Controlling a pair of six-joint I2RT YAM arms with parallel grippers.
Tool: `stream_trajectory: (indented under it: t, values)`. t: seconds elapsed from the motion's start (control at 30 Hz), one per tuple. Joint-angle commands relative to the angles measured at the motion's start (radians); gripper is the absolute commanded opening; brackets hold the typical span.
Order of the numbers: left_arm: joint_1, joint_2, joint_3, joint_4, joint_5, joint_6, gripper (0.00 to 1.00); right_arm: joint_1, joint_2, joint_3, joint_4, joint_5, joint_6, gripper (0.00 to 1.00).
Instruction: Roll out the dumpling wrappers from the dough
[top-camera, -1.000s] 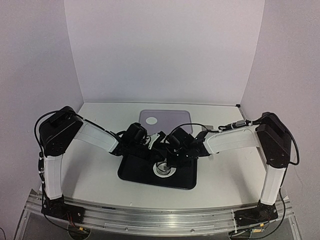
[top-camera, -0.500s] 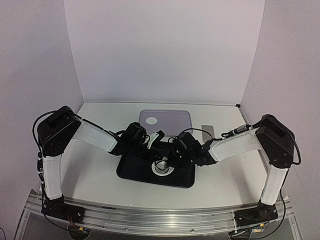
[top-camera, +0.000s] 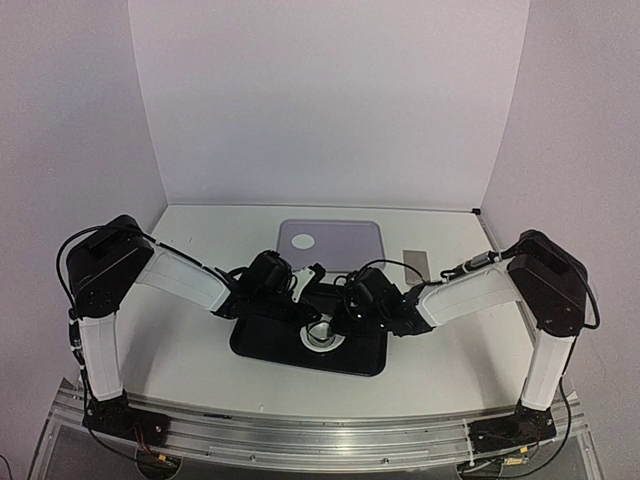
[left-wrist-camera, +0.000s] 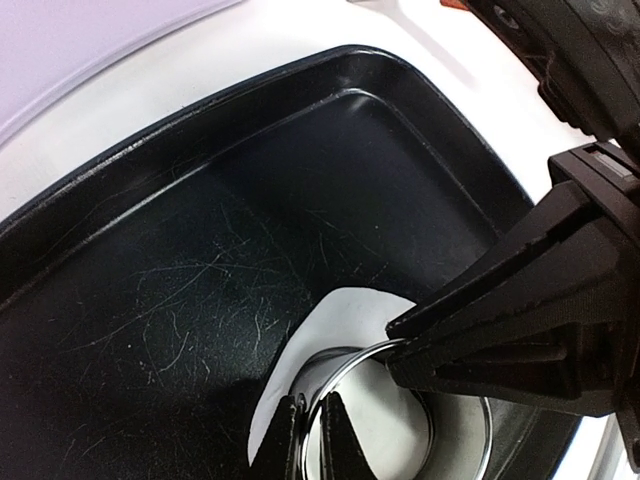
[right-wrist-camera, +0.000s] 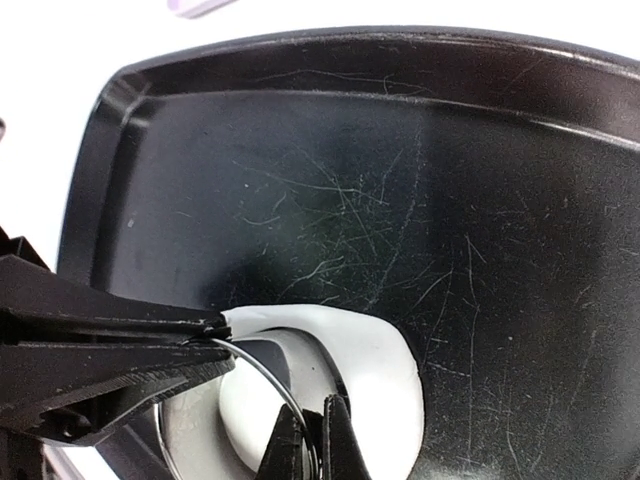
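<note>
Top external shows one wrapper (top-camera: 300, 241) done on the grey tray (top-camera: 350, 240). The dough (left-wrist-camera: 345, 300) lies flattened on the black tray (top-camera: 265, 340) under a ring (left-wrist-camera: 345, 360), apparently mid-cut, with more to make. The left arm reaches in low, left pincer (left-wrist-camera: 312, 432) clamped on the ring's rim; the right arm mirrors it, right pincer (right-wrist-camera: 312, 440) nipping the opposite rim.

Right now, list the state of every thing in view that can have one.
dough: flattened, lying in the black tray.
metal ring: upright on the dough.
left gripper: shut on the metal ring's rim.
right gripper: shut on the same rim, at another spot.
dumpling wrapper: round, flat on the lavender tray, apart from both arms.
</note>
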Motion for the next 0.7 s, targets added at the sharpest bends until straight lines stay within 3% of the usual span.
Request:
stream_trajectory:
  t: [0.0,0.2,0.47,0.67]
  values:
    - [-0.009,0.149,-0.113,-0.286,0.224,-0.035,0.00,-0.021,0.084,0.001,-0.530,0.169,-0.035,0.00]
    - [0.004,0.191,-0.148,-0.244,0.207,-0.051,0.00,0.019,0.072,0.099,-0.618,0.252,-0.096,0.00]
    - [0.004,0.197,-0.184,-0.170,0.143,-0.035,0.00,0.022,0.116,0.070,-0.622,0.273,-0.075,0.00]
    - [0.019,0.221,-0.200,-0.156,0.130,-0.074,0.00,0.074,0.122,0.173,-0.626,0.295,-0.128,0.00]
